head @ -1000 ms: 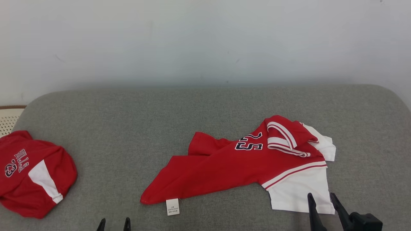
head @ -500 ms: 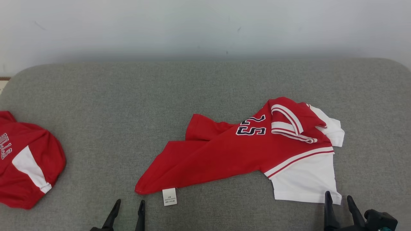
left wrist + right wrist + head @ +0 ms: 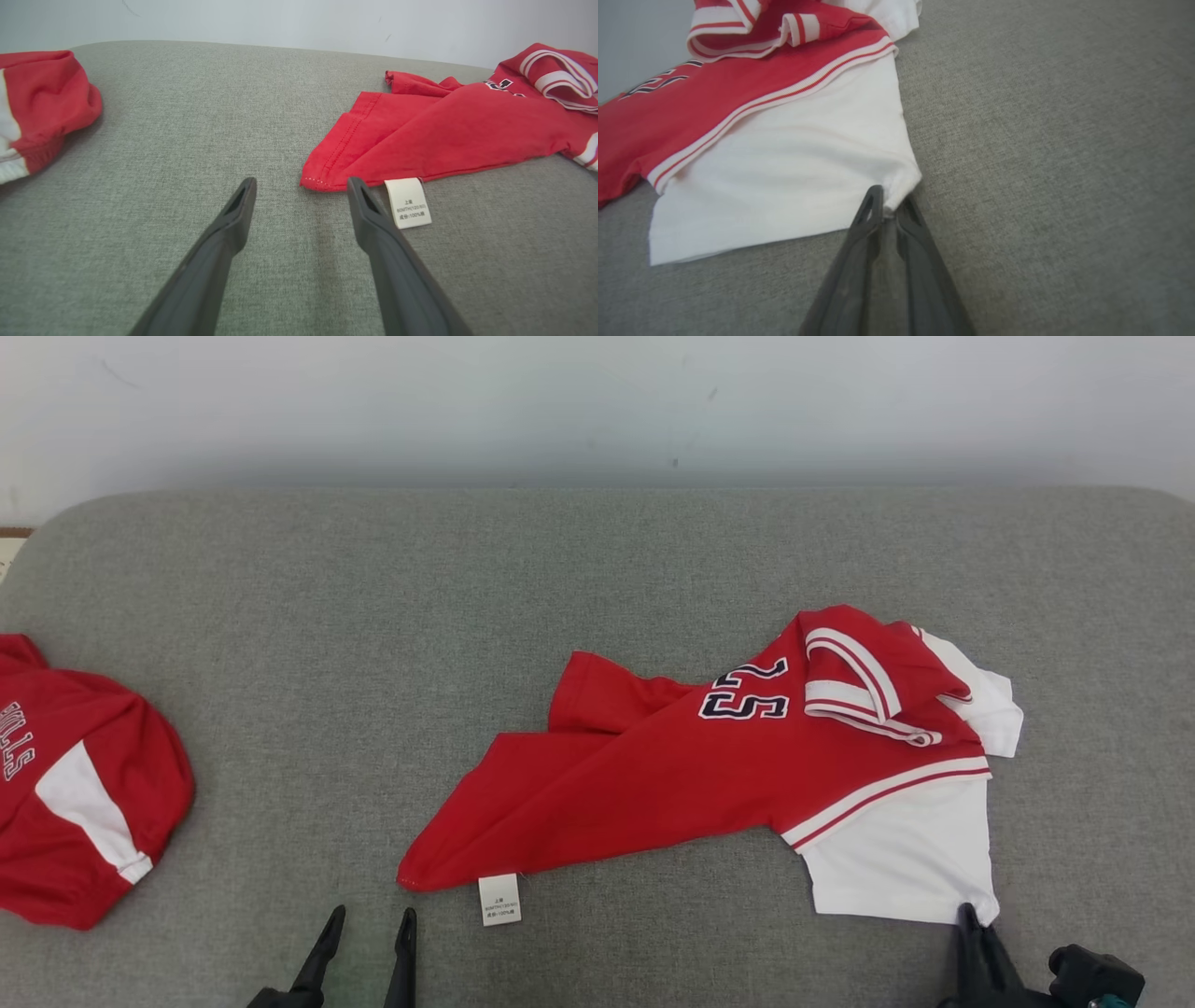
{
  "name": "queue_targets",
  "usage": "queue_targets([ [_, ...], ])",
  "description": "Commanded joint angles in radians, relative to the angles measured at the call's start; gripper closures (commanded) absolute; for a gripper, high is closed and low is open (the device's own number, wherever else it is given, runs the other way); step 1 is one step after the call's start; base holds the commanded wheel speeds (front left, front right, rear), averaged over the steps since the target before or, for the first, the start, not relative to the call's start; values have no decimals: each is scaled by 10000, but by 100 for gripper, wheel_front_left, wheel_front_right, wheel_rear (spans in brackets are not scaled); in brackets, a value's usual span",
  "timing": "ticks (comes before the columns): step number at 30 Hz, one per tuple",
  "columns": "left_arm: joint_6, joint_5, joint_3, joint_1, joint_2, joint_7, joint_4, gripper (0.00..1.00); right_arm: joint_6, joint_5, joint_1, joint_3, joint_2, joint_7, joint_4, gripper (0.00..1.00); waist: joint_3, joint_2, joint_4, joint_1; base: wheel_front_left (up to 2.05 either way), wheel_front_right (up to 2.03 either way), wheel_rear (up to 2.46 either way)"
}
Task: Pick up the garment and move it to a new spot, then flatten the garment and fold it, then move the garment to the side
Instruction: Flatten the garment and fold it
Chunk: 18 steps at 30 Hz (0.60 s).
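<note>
The garment (image 3: 700,775), a red and white jersey with a number on it, lies crumpled on the grey cushion (image 3: 373,616). My right gripper (image 3: 968,915) is at its near right corner. In the right wrist view the right gripper (image 3: 889,203) is shut on the corner of the garment's (image 3: 784,154) white sleeve. My left gripper (image 3: 372,919) stands open just short of the red hem corner. In the left wrist view, the left gripper (image 3: 301,184) has that garment (image 3: 444,135) corner just beyond its tips, with the white care label (image 3: 409,203) beside the right finger.
A second red and white garment (image 3: 75,784) lies bunched at the cushion's left edge, also in the left wrist view (image 3: 37,93). A pale wall (image 3: 597,411) rises behind the cushion. Bare grey fabric stretches between the two garments.
My right gripper's fingers have closed on the white sleeve corner. The head camera has tilted down, so the whole picture has shifted. The garment itself lies as before.
</note>
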Motion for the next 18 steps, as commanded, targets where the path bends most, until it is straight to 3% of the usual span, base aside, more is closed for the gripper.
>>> queue_targets([
  [1,-7,43,27,-48,9,-11,1,0,-10,83,32,59,-23,4,82,100,-21,-1,-35,-1,0,0,0],
  [15,-81,-828,221,-203,9,-11,188,0,-10,226,899,272,-642,2,-55,100,-201,-1,-715,-1,0,0,0],
  [18,-346,-1272,163,-323,8,-11,453,0,-10,255,874,331,-734,1,-126,100,-165,-1,-924,-1,0,0,0],
])
